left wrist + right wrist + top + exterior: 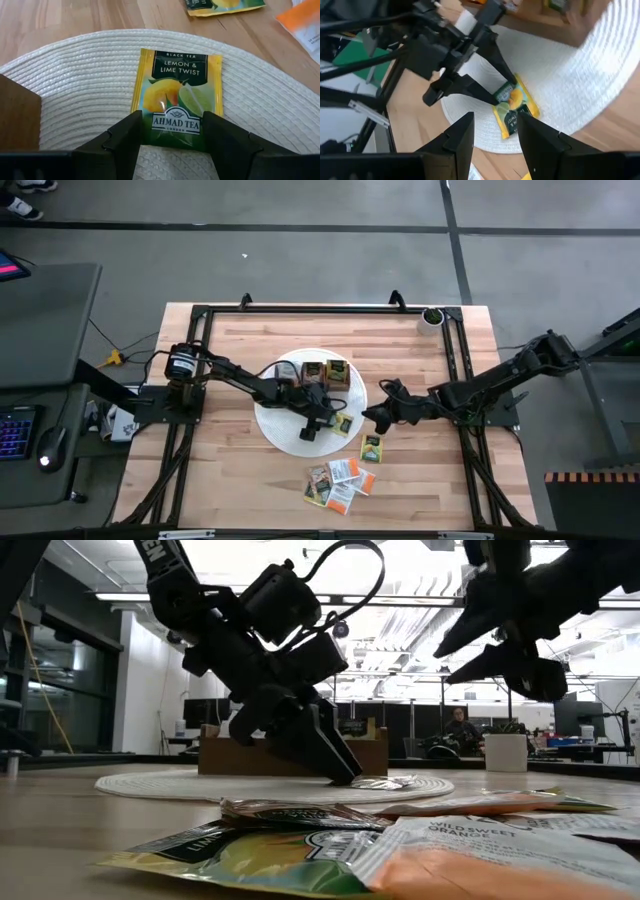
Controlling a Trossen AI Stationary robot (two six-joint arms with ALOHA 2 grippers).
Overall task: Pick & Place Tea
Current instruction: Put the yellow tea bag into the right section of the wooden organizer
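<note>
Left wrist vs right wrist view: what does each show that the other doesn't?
Only the left wrist view: the print on the lemon & lime twist packet and a corner of an orange packet on the bare wood.

Only the right wrist view: the left gripper seen from outside, its fingers straddling the packet's end, and the open right gripper held off from it.

Both: that packet lying flat on the white woven mat, and part of the wooden box.

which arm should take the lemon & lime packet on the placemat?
Left. The left gripper is already down on the white placemat with its open fingers straddling the lemon & lime tea packet. The right gripper hangs above the table beside the mat, holding nothing.
</note>
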